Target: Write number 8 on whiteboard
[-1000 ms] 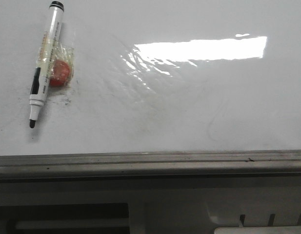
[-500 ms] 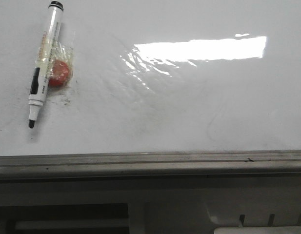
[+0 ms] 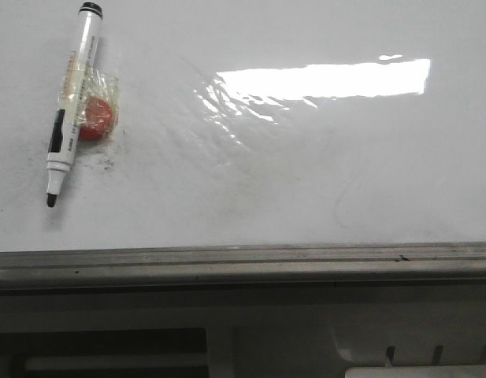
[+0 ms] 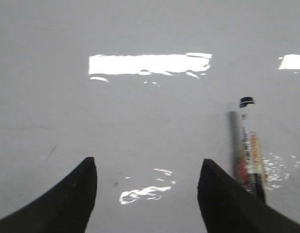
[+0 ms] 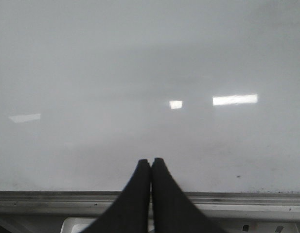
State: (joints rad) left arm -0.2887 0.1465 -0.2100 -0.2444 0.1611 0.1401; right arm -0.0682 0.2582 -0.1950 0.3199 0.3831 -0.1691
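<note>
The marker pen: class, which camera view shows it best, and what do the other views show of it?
The front view is best: the whole marker pen is on the whiteboard, uncapped tip and a red object beside it clear. The left wrist view shows it blurred and partly hidden behind a finger of the open left gripper. The right wrist view does not show it.

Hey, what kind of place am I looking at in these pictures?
Probably an indoor robot test bench: a glossy whiteboard standing upright with ceiling-light glare, a marker pen held against a red magnet, and two black grippers, left open, right shut.
</note>
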